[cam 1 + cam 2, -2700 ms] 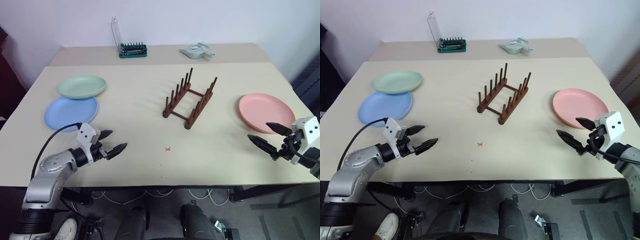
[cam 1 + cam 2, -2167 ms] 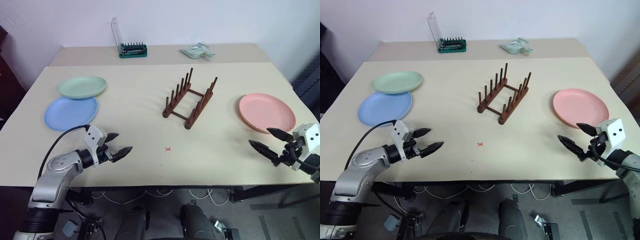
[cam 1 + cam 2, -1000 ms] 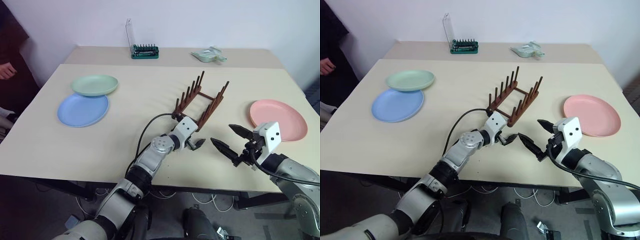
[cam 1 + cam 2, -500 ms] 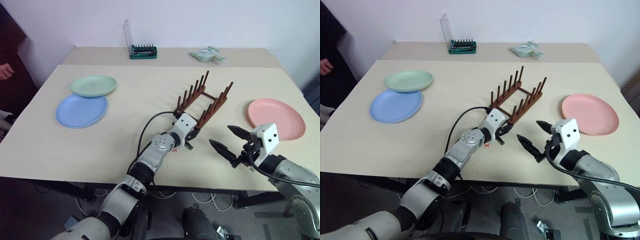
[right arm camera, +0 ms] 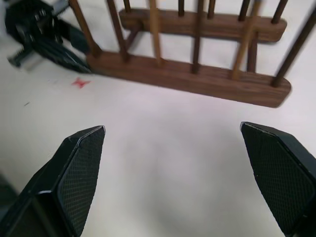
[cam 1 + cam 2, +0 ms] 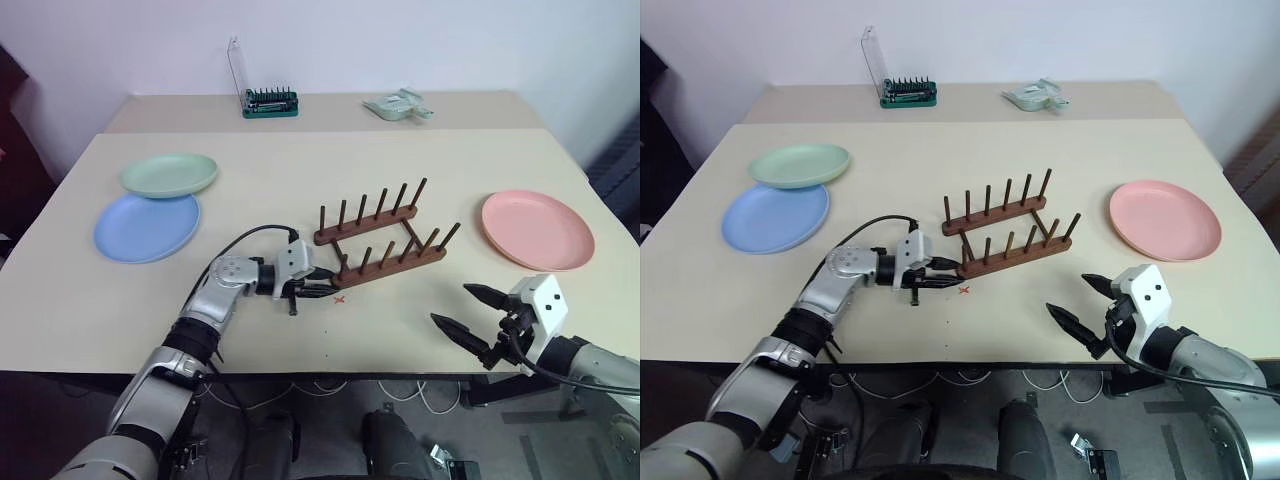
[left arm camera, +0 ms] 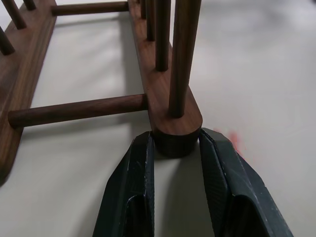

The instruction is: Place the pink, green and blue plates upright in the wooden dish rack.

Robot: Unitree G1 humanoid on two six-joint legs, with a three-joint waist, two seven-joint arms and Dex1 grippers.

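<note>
Plates: three, round, matte, flat on table – pink (image 6: 537,229) right, green (image 6: 168,174) overlapping blue (image 6: 146,227) left | rack (image 6: 383,240): one, dark wood, two pegged rails, centre | table (image 6: 300,160): beige, smooth; white wall | left gripper (image 6: 322,287) clamps rack's rail end | right gripper (image 6: 468,312) spread wide, empty

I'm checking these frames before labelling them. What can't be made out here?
- Rack: its far end is cut off by the left wrist view's edge.
- Blue plate: its far edge is hidden under the green plate.
- Pale object at the table's back: too small to identify.
</note>
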